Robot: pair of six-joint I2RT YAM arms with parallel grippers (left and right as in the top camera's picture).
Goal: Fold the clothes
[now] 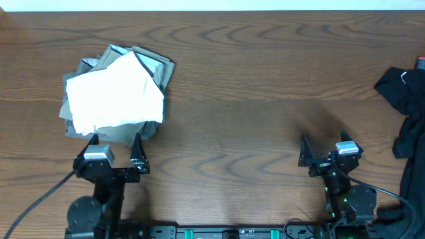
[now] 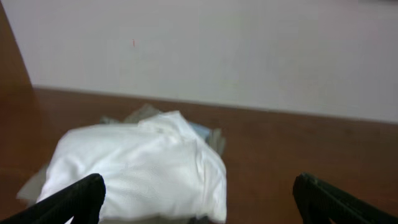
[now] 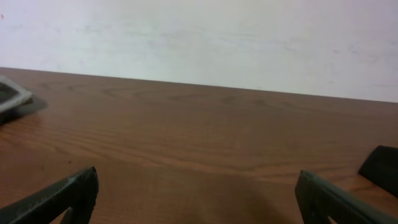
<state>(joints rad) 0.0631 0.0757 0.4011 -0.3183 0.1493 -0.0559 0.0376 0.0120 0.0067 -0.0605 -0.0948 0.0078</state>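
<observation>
Wood-grain surface (image 1: 252,99) is viewed from overhead; a plain pale wall (image 2: 249,50) is seen behind it in the wrist views. At far left the white T-shirt (image 1: 113,96) is found laid as a folded, roughly rectangular packet on top of the khaki and grey trousers (image 1: 158,66), whose edges show around it. No print or lettering is visible from any view. A flat panel with fairly straight edges can be made out in the shirt, so folding is judged already done. Just on the near side of the stack the left end effector (image 1: 115,137) is held with jaws spread wide and empty, its fingers (image 2: 78,196) framing the shirt in the left wrist view; the tips do not touch cloth. Well apart, over bare wood, the right end effector (image 1: 323,137) is likewise spread wide, with nothing between its fingers (image 3: 71,193). At the right edge a black garment (image 1: 406,99) is noted, bunched, apart from both arms. Remaining work, as judged: only the left arm to be drawn back to rest, the folded shirt staying on the stack. Essentially none of the task is left.
</observation>
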